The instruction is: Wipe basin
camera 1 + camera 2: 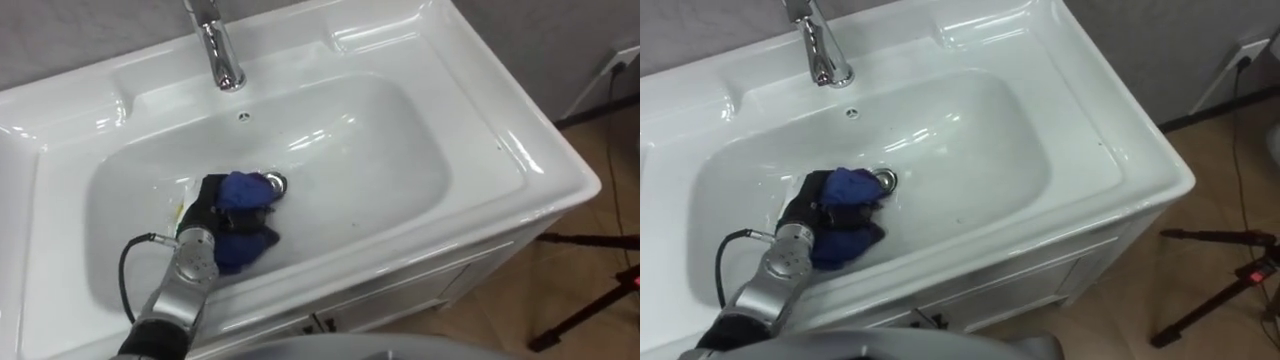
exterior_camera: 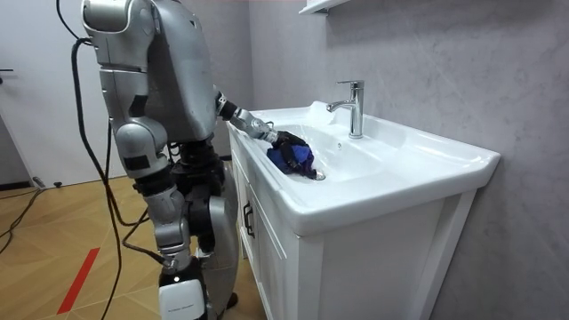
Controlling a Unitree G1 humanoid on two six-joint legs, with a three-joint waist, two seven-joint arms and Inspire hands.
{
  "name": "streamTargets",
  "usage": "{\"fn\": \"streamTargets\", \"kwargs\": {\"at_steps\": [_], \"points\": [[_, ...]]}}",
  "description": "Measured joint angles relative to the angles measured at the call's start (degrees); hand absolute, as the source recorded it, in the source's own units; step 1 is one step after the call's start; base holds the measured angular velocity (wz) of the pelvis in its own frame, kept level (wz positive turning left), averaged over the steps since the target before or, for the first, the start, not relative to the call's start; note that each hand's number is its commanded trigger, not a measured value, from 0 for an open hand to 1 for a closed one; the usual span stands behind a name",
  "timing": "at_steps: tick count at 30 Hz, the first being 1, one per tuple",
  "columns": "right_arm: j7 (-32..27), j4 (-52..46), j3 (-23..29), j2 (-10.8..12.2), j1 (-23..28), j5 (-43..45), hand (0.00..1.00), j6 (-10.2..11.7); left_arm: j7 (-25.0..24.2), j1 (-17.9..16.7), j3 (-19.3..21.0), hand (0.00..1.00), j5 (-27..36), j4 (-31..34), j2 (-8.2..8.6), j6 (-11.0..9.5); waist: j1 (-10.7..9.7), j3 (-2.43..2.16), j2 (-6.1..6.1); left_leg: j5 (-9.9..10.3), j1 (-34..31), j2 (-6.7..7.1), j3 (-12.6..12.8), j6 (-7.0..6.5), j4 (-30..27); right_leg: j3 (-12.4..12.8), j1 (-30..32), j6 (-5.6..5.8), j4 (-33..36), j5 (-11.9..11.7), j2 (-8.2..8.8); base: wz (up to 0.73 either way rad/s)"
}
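1. As the robot stood against the front edge of the basin (image 1: 400,130), its left hand (image 1: 205,205) was down in the bowl, toward the front-left corner.
2. And there was the grip: the dark fingers were clenched round a bunched blue cloth (image 1: 243,190), pressing it to the basin floor.
3. The cloth sat just left of the drain (image 1: 277,183), its far edge touching the metal ring. The faucet (image 1: 215,45) stood clear at the back edge.
4. By my reading this was the wiping stroke itself, mid-task, with the cloth working the bottom of the bowl around the drain.
5. The right half of the bowl, the back slope and the side walls looked like the ground left to cover, though no dirt could be made out on the white.
6. The next move called for dragging the cloth toward the right edge with steady downward pressure. The grasp would need to stay firm so the wad didn't slip out or snag on the drain.
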State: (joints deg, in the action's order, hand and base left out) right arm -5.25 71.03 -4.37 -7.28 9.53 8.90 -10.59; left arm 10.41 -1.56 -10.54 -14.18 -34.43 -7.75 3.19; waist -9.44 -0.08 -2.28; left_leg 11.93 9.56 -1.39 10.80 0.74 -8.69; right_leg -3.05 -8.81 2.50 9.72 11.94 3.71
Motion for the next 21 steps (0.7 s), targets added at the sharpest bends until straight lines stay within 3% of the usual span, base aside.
{"fn": "streamTargets", "kwargs": {"at_steps": [5,13,21], "points": [[1.1,0.0,0.1,0.0,0.0,0.1,0.00,-0.8,-2.2,1.9,-2.5,1.00,0.0,0.1,0.12,0.7,-0.3,0.01,0.01,0.0,-0.5,0.00,0.1,-0.01,0.0,0.1,0.7,0.00,0.2,0.0,0.01,0.00],[1.1,0.9,0.0,-0.1,-1.8,0.2,0.00,-0.8,-5.1,4.7,-8.2,1.00,0.0,2.0,0.55,1.8,-3.1,0.35,0.48,0.0,-1.0,0.04,0.1,-0.01,0.0,0.0,1.1,0.00,-0.1,0.0,0.07,0.00],[1.6,2.2,-1.6,0.0,-2.4,0.2,0.00,-2.1,-9.0,5.8,-12.2,1.00,0.0,6.9,0.94,3.3,-3.4,0.64,0.88,0.0,-2.5,0.08,0.1,-0.01,-0.1,-0.3,2.5,0.04,0.0,0.0,0.16,0.00]]}}
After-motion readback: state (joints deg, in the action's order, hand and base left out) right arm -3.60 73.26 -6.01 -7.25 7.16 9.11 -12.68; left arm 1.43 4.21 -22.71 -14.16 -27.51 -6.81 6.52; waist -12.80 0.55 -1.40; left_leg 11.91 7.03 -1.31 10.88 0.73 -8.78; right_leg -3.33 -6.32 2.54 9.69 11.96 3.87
